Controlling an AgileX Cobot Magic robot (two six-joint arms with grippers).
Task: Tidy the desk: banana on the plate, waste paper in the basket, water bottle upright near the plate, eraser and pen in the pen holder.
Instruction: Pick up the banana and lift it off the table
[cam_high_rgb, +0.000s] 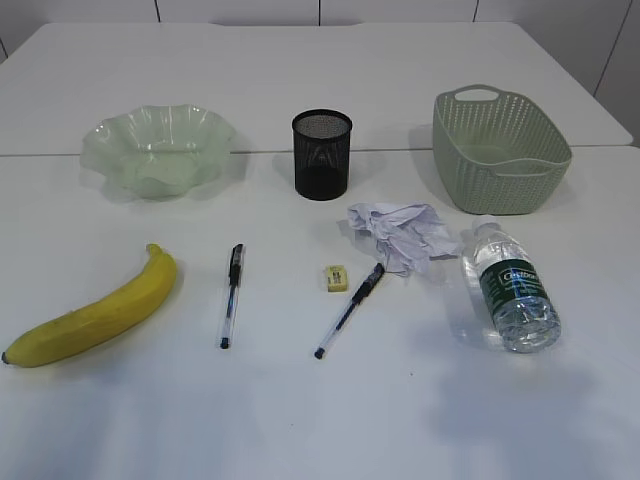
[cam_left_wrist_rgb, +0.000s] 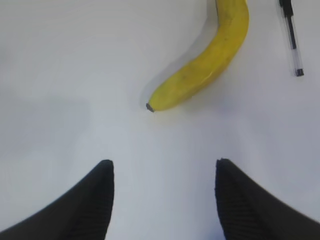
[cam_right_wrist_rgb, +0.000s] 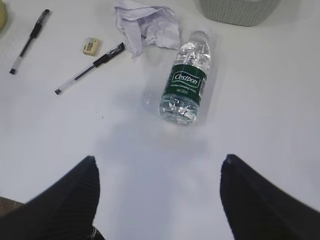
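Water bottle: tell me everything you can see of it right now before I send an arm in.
The water bottle is clear plastic with a dark green label reading "Cestbon" and a pale cap. It lies on its side on the white table, cap toward the basket, base toward the near edge. It looks mostly full, though that is hard to judge. The crumpled paper sits close beside its neck; contact is unclear. Neither gripper touches it.

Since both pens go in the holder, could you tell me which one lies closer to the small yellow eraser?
The clear-barrelled black-capped pen right of the yellow eraser, its cap nearly reaching the crumpled paper; the other pen lies nearer the banana.
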